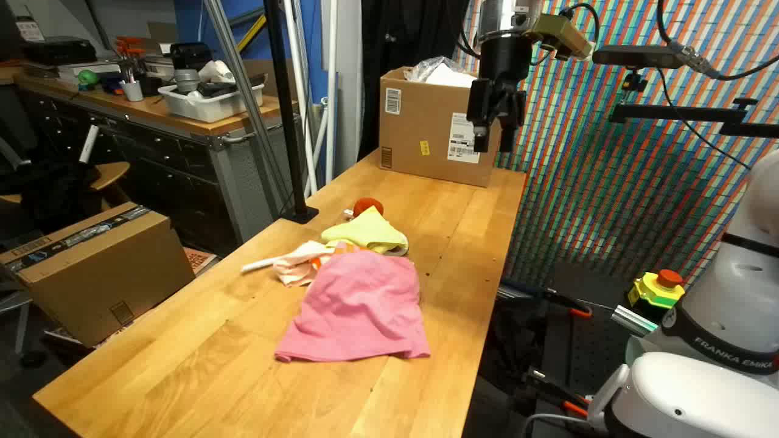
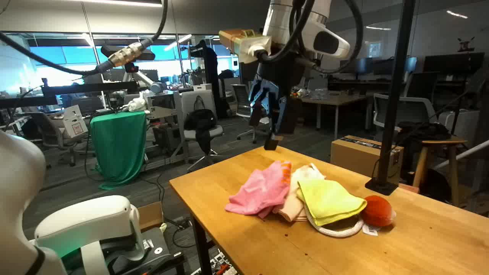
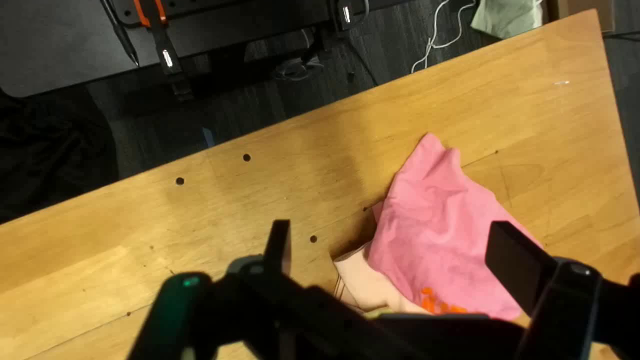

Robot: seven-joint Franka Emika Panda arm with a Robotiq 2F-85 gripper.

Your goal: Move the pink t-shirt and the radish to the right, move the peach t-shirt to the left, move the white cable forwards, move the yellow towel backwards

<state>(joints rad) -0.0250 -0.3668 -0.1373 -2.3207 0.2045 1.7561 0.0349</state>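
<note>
The pincer (image 3: 392,252) hung well above the bench (image 1: 213,353), its fingers (image 3: 517,262) spread apart. The pink t-shirt (image 3: 435,215) overlapped the peach t-shirt (image 3: 367,280); in the wrist view, bare wood separated it from two of the bench's edges, which met at a corner. The yellow towel (image 2: 328,202) covered part of the white cable (image 2: 336,233), whose loop curved out beneath it. The radish (image 2: 376,211) sat just beside the towel's corner, with bare wood between it and the cardboard box (image 1: 420,131) at the far end in an exterior view.
</note>
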